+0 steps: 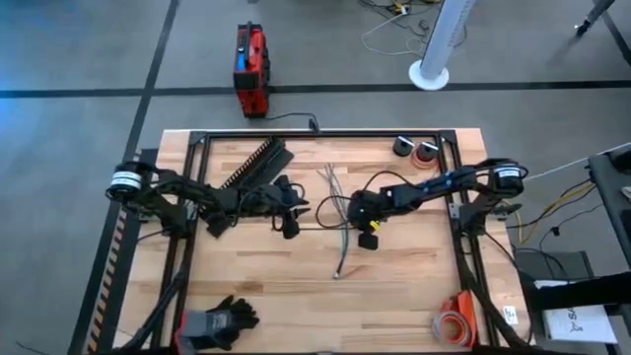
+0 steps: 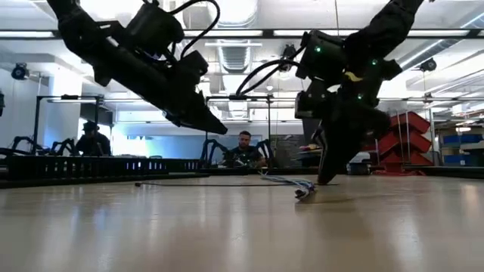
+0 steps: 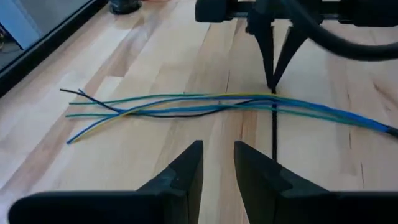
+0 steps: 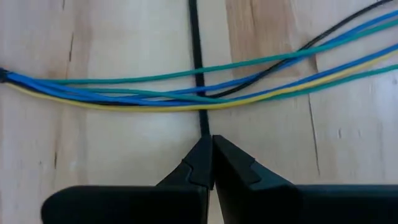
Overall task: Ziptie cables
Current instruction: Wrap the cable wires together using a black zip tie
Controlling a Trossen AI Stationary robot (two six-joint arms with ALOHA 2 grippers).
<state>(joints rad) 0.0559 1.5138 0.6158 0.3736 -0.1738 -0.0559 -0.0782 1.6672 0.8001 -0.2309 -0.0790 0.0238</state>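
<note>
Right gripper [image 4: 210, 146] pinches the zip tie [image 4: 194, 56] under the cables [image 4: 186, 93]
Left gripper [image 3: 217, 163] hangs open near the worktop's [image 1: 394, 286] middle

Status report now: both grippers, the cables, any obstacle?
Right gripper shut on zip tie under the cables. Left gripper open, short of them. Nothing in the way.

I see grey floor [image 1: 79, 59] with black tape lines, ceiling strip lights [image 2: 249, 34], red shelving [image 2: 408, 143] behind.
</note>
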